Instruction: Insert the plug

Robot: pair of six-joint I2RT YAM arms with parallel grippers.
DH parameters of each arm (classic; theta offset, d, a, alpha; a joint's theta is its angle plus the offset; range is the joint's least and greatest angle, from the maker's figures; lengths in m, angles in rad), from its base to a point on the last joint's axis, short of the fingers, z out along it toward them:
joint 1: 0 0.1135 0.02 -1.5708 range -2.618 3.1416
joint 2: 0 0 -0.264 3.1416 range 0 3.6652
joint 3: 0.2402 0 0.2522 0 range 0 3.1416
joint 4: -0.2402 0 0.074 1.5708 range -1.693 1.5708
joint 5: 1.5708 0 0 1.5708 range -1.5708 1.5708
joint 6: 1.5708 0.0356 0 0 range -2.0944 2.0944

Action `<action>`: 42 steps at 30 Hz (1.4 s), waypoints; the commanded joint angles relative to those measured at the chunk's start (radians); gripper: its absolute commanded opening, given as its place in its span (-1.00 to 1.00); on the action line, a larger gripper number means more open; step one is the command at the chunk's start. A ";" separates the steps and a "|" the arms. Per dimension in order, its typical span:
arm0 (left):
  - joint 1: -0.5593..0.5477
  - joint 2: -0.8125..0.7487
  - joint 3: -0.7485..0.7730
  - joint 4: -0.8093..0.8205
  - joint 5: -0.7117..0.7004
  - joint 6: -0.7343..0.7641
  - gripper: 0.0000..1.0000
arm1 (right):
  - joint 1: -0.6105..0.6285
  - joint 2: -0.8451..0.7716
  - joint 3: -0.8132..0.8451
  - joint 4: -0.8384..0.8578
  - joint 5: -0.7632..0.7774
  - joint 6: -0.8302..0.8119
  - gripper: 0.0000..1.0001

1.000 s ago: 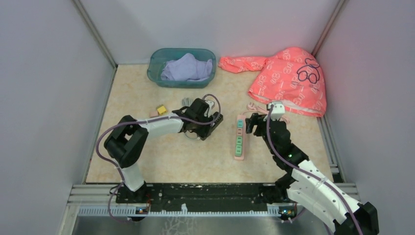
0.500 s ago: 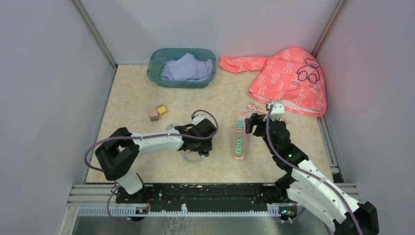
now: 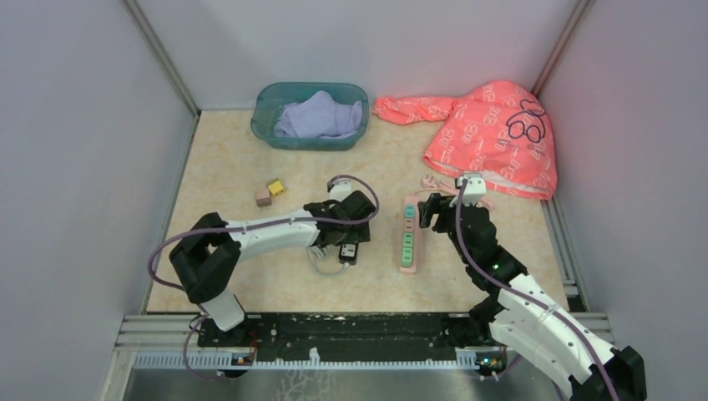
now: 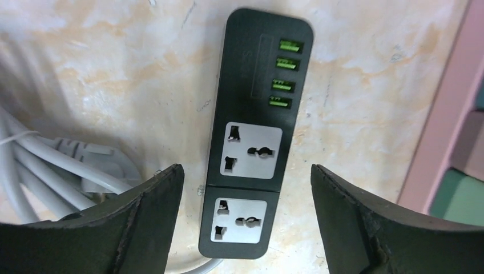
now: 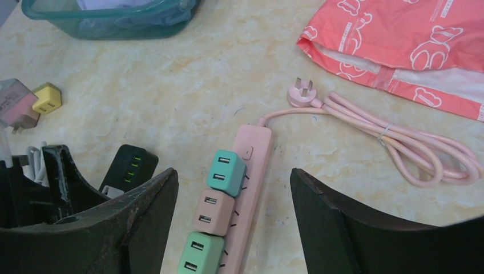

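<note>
A black power strip [image 4: 251,142] with two white sockets and green USB ports lies flat on the table. My left gripper [image 4: 245,228] hovers open above its near end, with one finger on each side and nothing held. The strip also shows in the top view [image 3: 349,253]. Its white cable and plug [image 4: 85,174] lie coiled to the left. A pink power strip [image 5: 254,165] carries teal, pink and green chargers. My right gripper [image 5: 234,228] is open and empty above it. A pink plug [image 5: 301,91] on a coiled pink cable lies beyond it.
Two loose chargers, pink [image 3: 263,197] and yellow [image 3: 275,187], lie behind the left forearm. A teal basket [image 3: 265,107] with a lilac cloth stands at the back. A pink garment [image 3: 493,134] lies at the back right. Walls close in both sides.
My left gripper has swung from farther back towards the near side and now sits over the black strip, which lies in plain sight. The right arm has not moved.
</note>
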 commanded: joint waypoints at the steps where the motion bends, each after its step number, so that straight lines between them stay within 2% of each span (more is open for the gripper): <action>1: 0.032 -0.080 0.055 -0.065 -0.083 0.044 0.74 | 0.002 -0.026 0.005 0.041 0.003 -0.014 0.43; 12: 0.347 -0.231 -0.016 -0.097 -0.152 0.209 0.79 | 0.003 -0.022 0.007 0.036 -0.010 -0.011 0.47; 23: 0.649 -0.194 -0.033 -0.053 0.002 0.328 0.82 | 0.003 -0.022 0.024 0.014 -0.017 -0.009 0.49; 32: 0.761 -0.088 -0.032 0.012 0.087 0.382 0.76 | 0.003 -0.017 0.015 0.010 -0.033 0.000 0.50; 42: 0.828 -0.005 -0.042 0.110 0.138 0.423 0.52 | 0.002 -0.021 0.000 0.013 -0.038 -0.004 0.50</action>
